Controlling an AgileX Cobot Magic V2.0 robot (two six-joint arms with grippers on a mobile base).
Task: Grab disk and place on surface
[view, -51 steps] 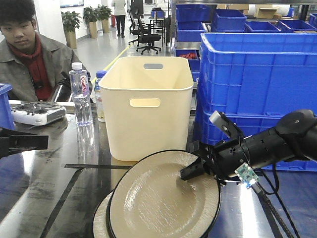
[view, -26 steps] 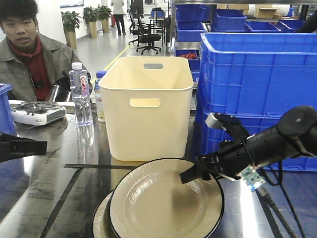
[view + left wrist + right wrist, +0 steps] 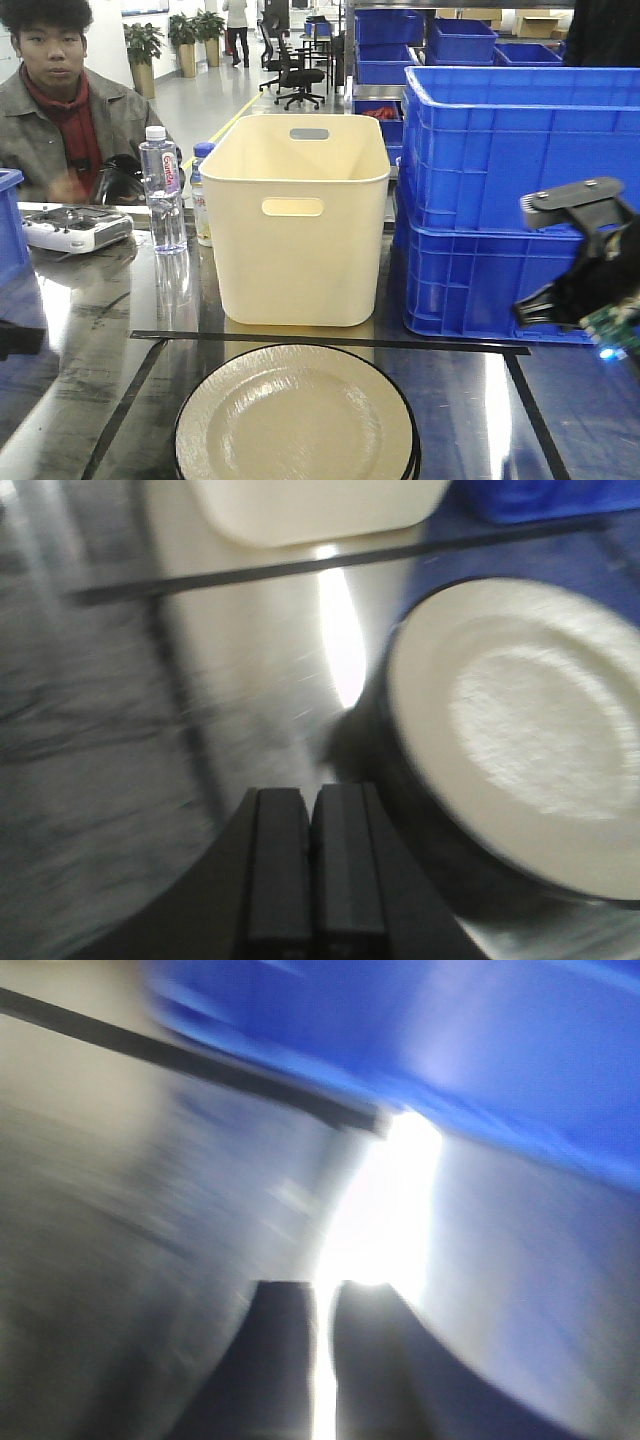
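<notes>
Right end effector [image 3: 323,1360], wrist view: the two dark fingers stood nearly together, only a thin slit of light between them, and nothing was gripped. Below them lay bare glossy table [image 3: 150,1210] and one black tape line [image 3: 200,1060]; the view was heavily blurred. In the front view this end effector [image 3: 535,305] hung clear of the table at the right edge, in front of the blue crates [image 3: 500,150]. I judged that height and offset suited a tool with no load to carry.

Left end effector [image 3: 312,870], wrist view: fingers pressed together and empty, above the table just left of the plate [image 3: 520,740]. It touched nothing.

The plate [image 3: 295,420], cream with a black rim, lay flat on the dark reflective table [image 3: 90,330], inside the tape line [image 3: 330,342] that ran across in front of the cream bin [image 3: 297,220]. Neither tool was in contact with it. I read the placement as done, since the plate rested level inside the marked area. A second rim seemed to show at its right edge; I could not tell whether another plate sat beneath.

Beyond the tape stood a water bottle [image 3: 163,190] and a handheld controller [image 3: 75,228], with a seated man [image 3: 60,100] behind them, all well apart from the plate.
</notes>
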